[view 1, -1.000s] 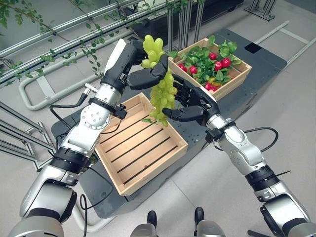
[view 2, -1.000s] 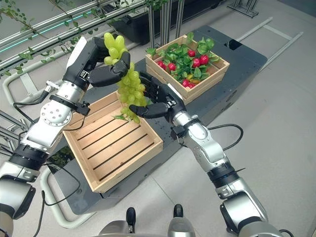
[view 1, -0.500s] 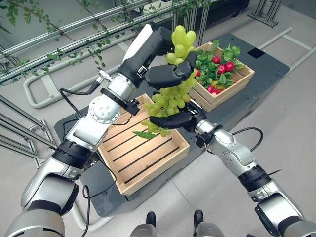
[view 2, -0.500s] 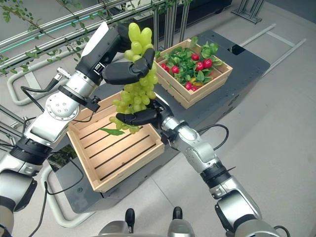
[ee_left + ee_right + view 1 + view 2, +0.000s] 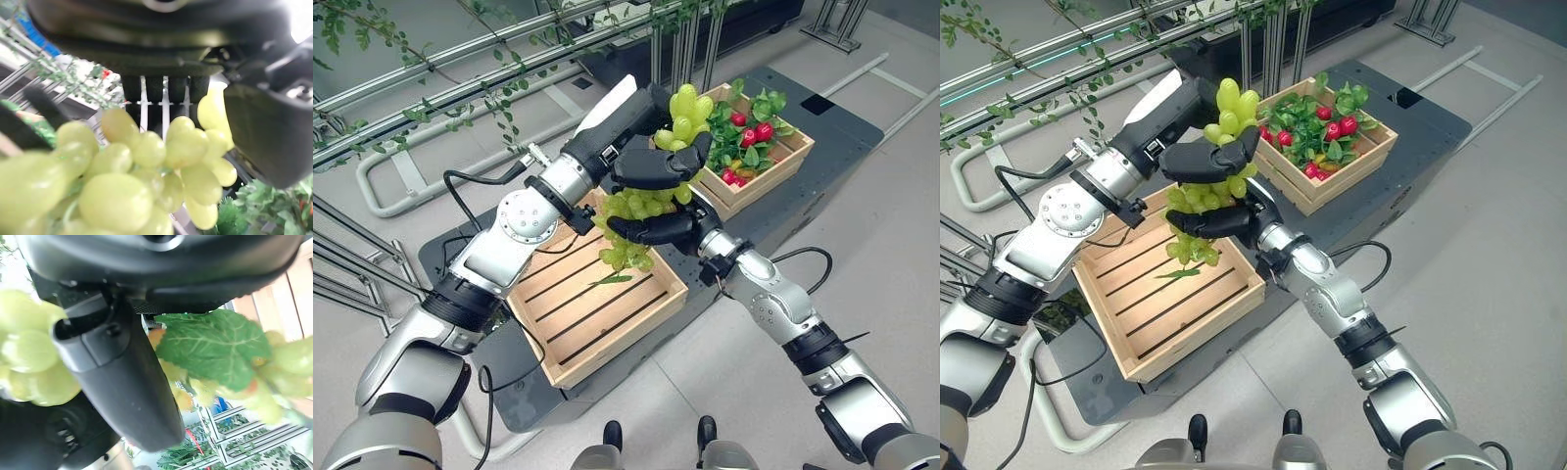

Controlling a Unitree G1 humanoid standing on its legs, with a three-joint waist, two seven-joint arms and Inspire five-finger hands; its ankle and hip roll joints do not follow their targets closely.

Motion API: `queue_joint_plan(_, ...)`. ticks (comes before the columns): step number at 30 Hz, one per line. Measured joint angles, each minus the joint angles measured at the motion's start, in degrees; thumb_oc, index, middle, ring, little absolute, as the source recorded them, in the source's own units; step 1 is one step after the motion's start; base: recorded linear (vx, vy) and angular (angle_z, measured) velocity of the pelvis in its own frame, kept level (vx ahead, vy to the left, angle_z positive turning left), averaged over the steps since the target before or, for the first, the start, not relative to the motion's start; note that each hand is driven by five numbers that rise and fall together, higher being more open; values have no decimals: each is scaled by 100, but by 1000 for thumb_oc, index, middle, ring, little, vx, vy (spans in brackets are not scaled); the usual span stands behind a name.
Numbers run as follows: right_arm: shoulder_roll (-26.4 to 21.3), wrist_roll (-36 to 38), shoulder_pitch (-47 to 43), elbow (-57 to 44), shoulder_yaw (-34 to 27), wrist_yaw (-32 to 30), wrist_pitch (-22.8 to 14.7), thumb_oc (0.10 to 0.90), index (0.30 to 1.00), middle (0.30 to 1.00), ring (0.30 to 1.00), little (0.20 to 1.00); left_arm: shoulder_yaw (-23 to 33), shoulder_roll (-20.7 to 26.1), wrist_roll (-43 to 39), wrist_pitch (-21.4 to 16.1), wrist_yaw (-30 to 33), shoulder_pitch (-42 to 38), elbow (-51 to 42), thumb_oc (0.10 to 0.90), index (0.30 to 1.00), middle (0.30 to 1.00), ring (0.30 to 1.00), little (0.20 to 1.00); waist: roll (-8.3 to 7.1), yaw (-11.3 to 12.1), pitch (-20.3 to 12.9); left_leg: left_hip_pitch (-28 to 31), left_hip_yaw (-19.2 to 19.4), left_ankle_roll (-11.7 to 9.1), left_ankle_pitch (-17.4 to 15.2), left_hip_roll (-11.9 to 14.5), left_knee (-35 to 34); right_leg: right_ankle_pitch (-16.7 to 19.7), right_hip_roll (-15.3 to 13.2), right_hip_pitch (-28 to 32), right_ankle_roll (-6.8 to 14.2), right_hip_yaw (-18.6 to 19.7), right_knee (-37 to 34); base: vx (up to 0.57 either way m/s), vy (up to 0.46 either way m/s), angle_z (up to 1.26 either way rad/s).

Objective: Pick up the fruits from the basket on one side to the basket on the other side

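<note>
A: Hands? Centre frame, above the near crate.
B: Left hand [image 5: 656, 166] reaches in from the left, fingers [image 5: 161, 90] curled over the top of the green grape bunch [image 5: 651, 206]. Right hand [image 5: 661, 228] sits just beneath, fingers wrapped round the bunch's middle, I think; its wrist view is crowded by a leaf.
A: Crates?
B: Slatted wooden crate [image 5: 597, 313], lower centre, bare boards, the bunch's tail hanging above it. Second wooden crate [image 5: 788, 157], upper right, holds red fruits [image 5: 751, 134] among green leaves. Both stand on a dark table [image 5: 822, 196].
A: Grapes' texture?
B: Smooth, oval, pale green.
</note>
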Motion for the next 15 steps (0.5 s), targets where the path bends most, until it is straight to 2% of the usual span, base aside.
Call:
queue_joint_plan(9,125,-4,8,37,1,-125,-109,400,300,300,300,300,19,-28,-173,-25,227,-1,1,400,300,300,300,300,1,-4,0,2,0,0,0,0,0,0,1,-1,0,4,0,0,0,0)
queue_joint_plan(15,117,-3,10,165,-15,-131,-347,400,300,300,300,300,28,-28,-187,-134,551,0,102,400,300,300,300,300,1,-7,0,3,3,0,0,1,0,0,1,-1,0,6,0,0,0,0)
